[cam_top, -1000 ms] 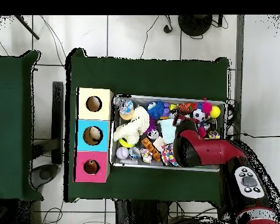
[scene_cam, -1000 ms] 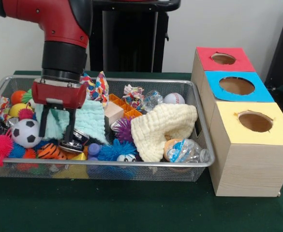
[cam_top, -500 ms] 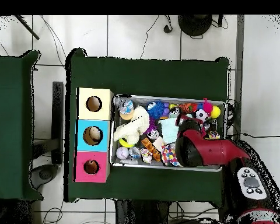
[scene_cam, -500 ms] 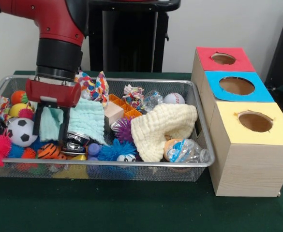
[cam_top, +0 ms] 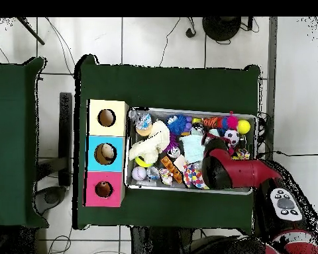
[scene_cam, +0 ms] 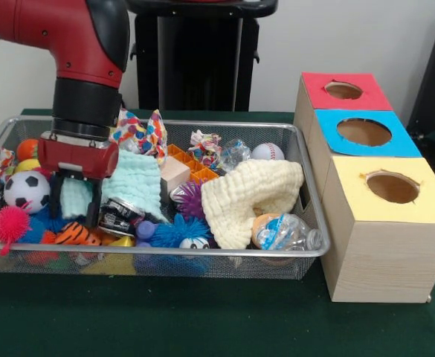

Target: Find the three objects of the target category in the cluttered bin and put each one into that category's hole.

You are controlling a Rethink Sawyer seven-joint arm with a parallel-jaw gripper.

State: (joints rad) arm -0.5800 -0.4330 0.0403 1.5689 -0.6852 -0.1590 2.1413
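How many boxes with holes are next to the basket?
3, in a row beside the basket: the red box farthest back, the blue box in the middle, and the yellow box nearest the camera. No others show.

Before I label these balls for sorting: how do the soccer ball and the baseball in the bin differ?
The soccer ball is white with black patches; the baseball is white with thin red stitching. The soccer ball looks larger. The soccer ball lies at the picture's left end of the bin, beside the gripper; the baseball sits at the far rim toward the right. Both are round and lie uncovered.
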